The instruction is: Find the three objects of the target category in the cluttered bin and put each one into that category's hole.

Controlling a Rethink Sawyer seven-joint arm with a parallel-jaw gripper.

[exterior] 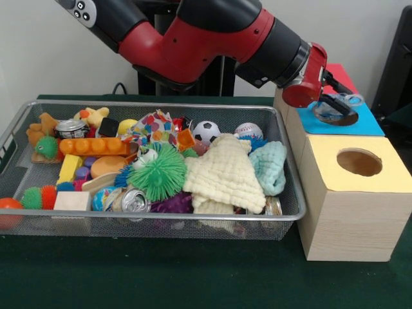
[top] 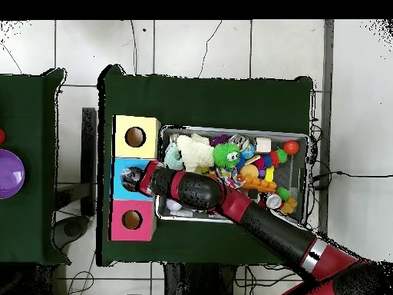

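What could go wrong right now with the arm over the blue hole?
The gripper appears to hold a clear bottle above the hole; released off-centre, it might catch the rim and roll off the blue panel. Pulling back, the arm might brush the bin, which is close beside the box.

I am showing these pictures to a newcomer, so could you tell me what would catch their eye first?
The red and black arm sweeps across, its gripper over the hole in the blue panel. Below, the bin overflows with toys, a spiky green ball and a cream cloth near its middle.
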